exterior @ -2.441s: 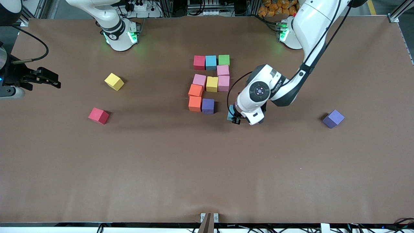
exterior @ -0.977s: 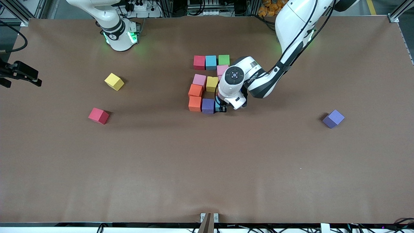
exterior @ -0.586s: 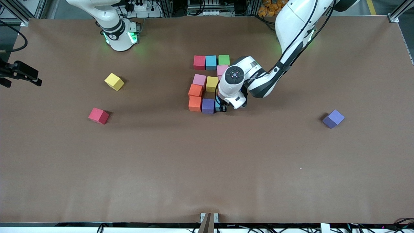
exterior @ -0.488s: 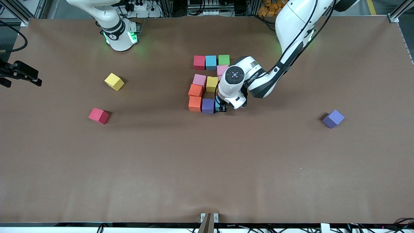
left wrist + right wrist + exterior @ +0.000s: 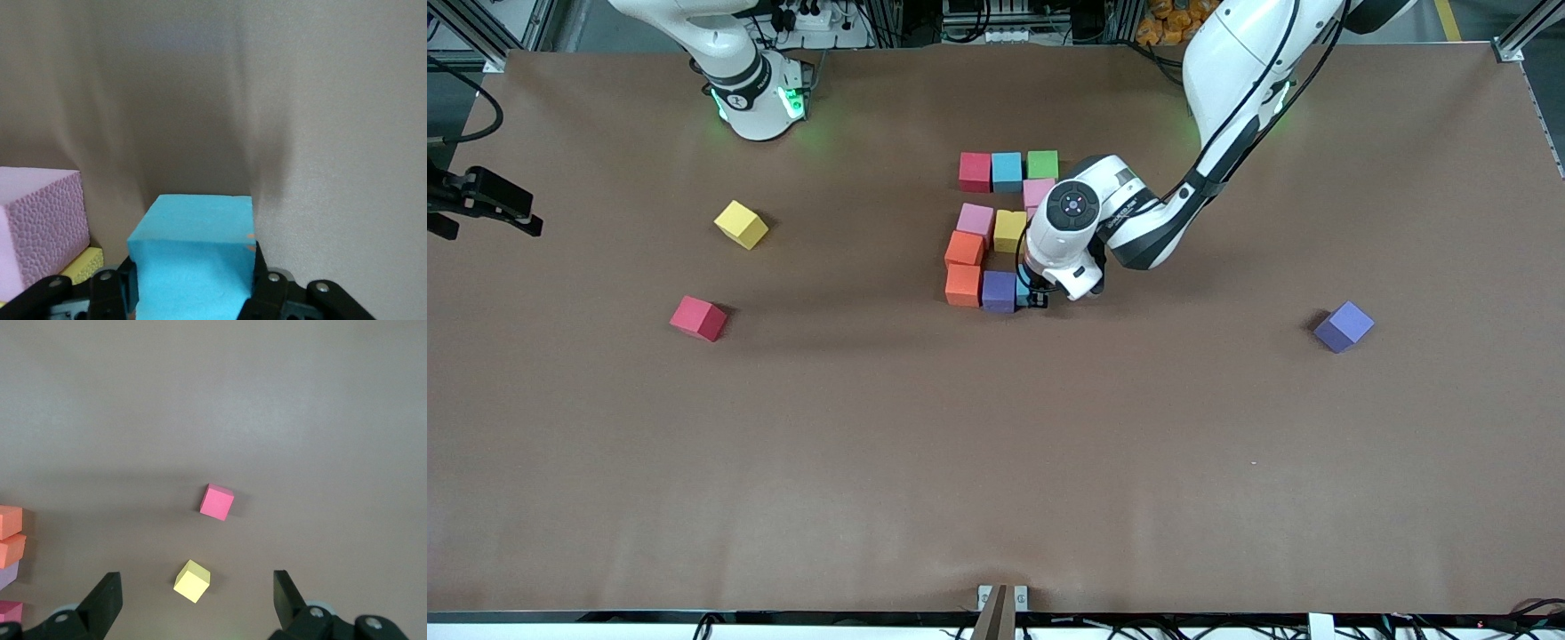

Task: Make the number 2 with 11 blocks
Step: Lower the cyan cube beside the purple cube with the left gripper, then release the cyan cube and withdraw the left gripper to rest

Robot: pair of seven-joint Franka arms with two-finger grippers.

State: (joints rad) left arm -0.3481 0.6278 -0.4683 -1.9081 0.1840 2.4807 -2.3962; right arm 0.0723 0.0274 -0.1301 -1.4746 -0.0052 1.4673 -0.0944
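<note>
Left gripper (image 5: pixel 1035 299) is clamped on a light blue block (image 5: pixel 193 257), low beside the purple block (image 5: pixel 999 290) in number 2 (image 5: pixel 1007 229)'s nearest row; releasing skewed could nudge neighbours. Right gripper (image 5: pixel 193 603) waits, jaws apart, over the right arm's table end. Matte brown table (image 5: pixel 996 462), cable clutter farthest.

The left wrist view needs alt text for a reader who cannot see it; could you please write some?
Close-up from the left arm's wrist: the left gripper is shut on a light blue cube, one black finger on each side, low over the brown table. A pink cube and part of a yellow cube lie beside it.
</note>
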